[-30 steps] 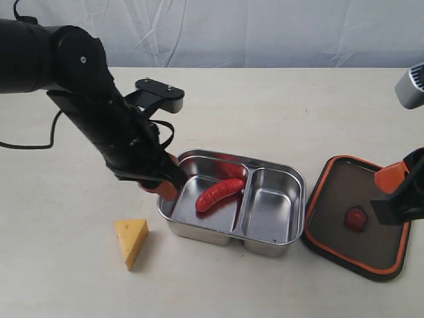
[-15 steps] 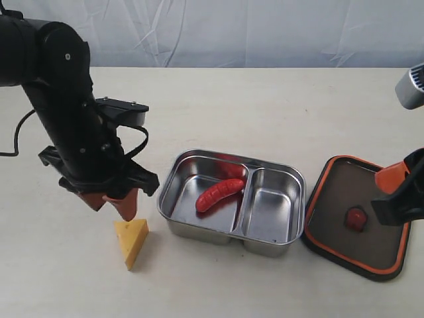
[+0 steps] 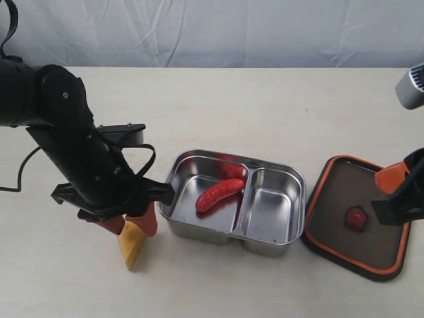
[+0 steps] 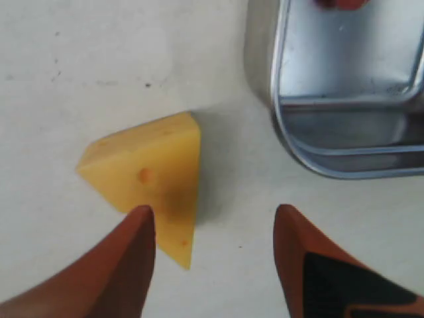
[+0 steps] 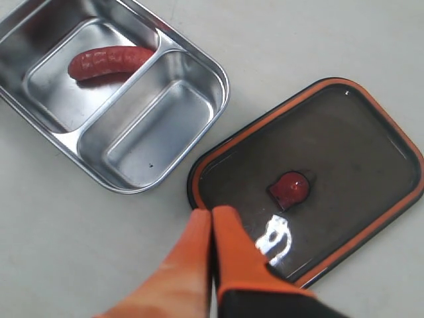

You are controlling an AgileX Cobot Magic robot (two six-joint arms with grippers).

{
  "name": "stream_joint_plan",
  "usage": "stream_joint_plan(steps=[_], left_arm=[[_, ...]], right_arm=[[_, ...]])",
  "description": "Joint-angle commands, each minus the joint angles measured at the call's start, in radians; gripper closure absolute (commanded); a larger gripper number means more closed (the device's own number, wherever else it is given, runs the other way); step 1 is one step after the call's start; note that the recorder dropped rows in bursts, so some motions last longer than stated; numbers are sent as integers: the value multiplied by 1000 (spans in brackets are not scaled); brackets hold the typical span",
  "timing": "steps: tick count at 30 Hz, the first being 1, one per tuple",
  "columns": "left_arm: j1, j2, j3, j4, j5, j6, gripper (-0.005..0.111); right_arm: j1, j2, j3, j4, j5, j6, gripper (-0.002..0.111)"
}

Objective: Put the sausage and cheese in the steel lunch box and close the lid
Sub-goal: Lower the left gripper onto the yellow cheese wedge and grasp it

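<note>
The yellow cheese [image 4: 149, 175] lies on the table left of the steel lunch box [image 3: 213, 232]. My left gripper [image 4: 212, 215] hangs open low over it. One finger [image 4: 136, 242] overlaps the wedge's edge and the other stands over bare table near the box corner [image 4: 286, 136]. In the exterior view the fingers [image 3: 147, 220] hide the top of the cheese [image 3: 131, 248]. The red sausage [image 3: 220, 193] rests in the box's left compartment. The dark lid [image 5: 351, 142] lies inner side up on the right, with its orange rim [image 5: 290, 187] showing. My right gripper [image 5: 212, 215] is shut and empty above the lid's near edge.
The right compartment [image 5: 156, 129] of the lunch box holds nothing. A white cloth backdrop [image 3: 232, 30] runs along the table's far edge. A grey device [image 3: 412, 85] juts in at the right border.
My left arm has swung away from the lunch box's left compartment, leaving the sausage inside, and come down over the cheese with its fingers open. The right arm and lid have not moved.
</note>
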Motion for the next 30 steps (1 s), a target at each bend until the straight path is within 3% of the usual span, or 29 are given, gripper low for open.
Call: stream_joint_plan(steps=[1, 22, 30], left_arm=[[-14, -9, 8, 14, -24, 5, 55], [-14, -9, 8, 22, 23, -48, 54], [-14, -9, 8, 89, 59, -106, 33]], right_arm=[[0, -5, -7, -10, 3, 1, 108], [0, -5, -7, -10, 6, 1, 108], [0, -5, -7, -6, 4, 1, 108]])
